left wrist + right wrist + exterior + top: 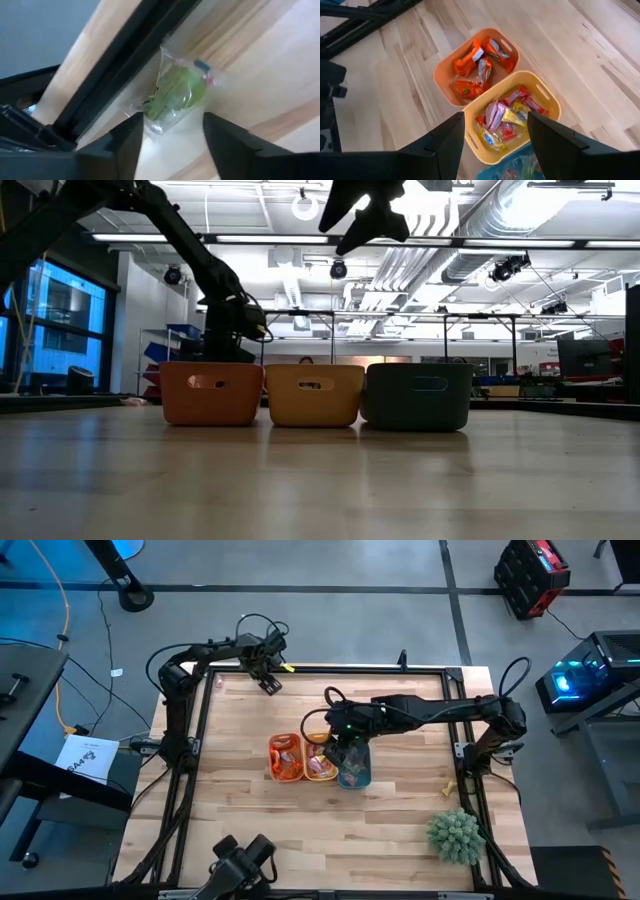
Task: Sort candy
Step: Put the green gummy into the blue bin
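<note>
**Sorting nearly finished: one sweet outstanding**

Right tool (495, 145) is hovering half open, empty, over filled orange tray (445, 85), yellow tray (547, 102) and teal tray (355, 778). At the surface's far edge, left tool (172, 137) is straddling, fingers half open, a clear-wrapped green candy (175, 92), ungrasped.

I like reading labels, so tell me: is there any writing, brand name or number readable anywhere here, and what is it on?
None can be read for certain.
Green candy wrapper: dark print, too blurred to read.
Candy in the yellow tray and orange tray: print too small.
White paper beside the table: dark lettering, too small.
</note>
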You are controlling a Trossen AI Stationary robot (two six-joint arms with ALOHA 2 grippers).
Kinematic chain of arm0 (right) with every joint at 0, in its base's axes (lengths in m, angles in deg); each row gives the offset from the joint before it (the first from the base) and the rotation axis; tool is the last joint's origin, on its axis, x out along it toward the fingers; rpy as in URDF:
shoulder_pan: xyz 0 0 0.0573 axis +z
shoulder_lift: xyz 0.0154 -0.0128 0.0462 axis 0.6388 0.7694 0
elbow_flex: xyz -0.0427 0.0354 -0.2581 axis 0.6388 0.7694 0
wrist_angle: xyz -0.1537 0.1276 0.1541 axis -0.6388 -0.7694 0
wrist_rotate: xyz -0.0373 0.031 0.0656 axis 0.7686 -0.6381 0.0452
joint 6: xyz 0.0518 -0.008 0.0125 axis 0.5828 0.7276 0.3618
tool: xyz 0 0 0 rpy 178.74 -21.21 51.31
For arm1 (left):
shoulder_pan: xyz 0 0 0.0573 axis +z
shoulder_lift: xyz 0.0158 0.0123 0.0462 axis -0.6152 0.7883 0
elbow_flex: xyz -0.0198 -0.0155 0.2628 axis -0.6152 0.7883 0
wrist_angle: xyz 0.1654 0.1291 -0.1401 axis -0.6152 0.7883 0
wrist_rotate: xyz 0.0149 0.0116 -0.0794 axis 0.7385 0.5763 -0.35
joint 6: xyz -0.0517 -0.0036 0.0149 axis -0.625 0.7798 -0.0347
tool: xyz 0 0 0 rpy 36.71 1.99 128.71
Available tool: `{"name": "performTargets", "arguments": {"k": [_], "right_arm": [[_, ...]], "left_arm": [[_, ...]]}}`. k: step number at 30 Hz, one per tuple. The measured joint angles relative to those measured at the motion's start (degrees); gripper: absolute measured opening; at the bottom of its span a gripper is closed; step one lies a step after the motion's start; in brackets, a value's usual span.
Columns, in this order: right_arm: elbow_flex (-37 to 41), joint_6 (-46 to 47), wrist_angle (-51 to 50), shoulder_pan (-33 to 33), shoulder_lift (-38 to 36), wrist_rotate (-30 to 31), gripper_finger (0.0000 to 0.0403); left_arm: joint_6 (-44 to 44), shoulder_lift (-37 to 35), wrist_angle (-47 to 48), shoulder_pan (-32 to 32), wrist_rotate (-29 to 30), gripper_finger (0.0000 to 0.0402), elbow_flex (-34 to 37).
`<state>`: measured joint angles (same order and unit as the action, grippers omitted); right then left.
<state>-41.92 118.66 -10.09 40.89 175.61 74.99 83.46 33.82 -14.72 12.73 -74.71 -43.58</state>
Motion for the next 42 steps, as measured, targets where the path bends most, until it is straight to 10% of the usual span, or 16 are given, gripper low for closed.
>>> {"name": "performTargets", "arguments": {"k": [7,22,32,42], "right_arm": [[0.0,-1.2,0.8,0.1,0.0,0.0,0.0210],[0.0,-8.0,-4.2,0.2,-5.0,3.6,0.0210],[0.0,-4.2,-14.3,0.1,-16.5,19.6,0.0210],[3.4,-0.1,-15.0,0.2,-21.6,22.7,0.0210]], "left_arm": [[0.2,-0.2,4.2,-1.1,-2.9,0.0017,0.1],[-1.5,-17.5,7.0,-7.7,-11.5,0.0000,0.3],[-7.8,-23.4,-1.8,-28.3,-14.9,0.0000,0.3],[-12.6,-14.1,-23.7,-47.1,-18.0,0.0000,0.3]]}}
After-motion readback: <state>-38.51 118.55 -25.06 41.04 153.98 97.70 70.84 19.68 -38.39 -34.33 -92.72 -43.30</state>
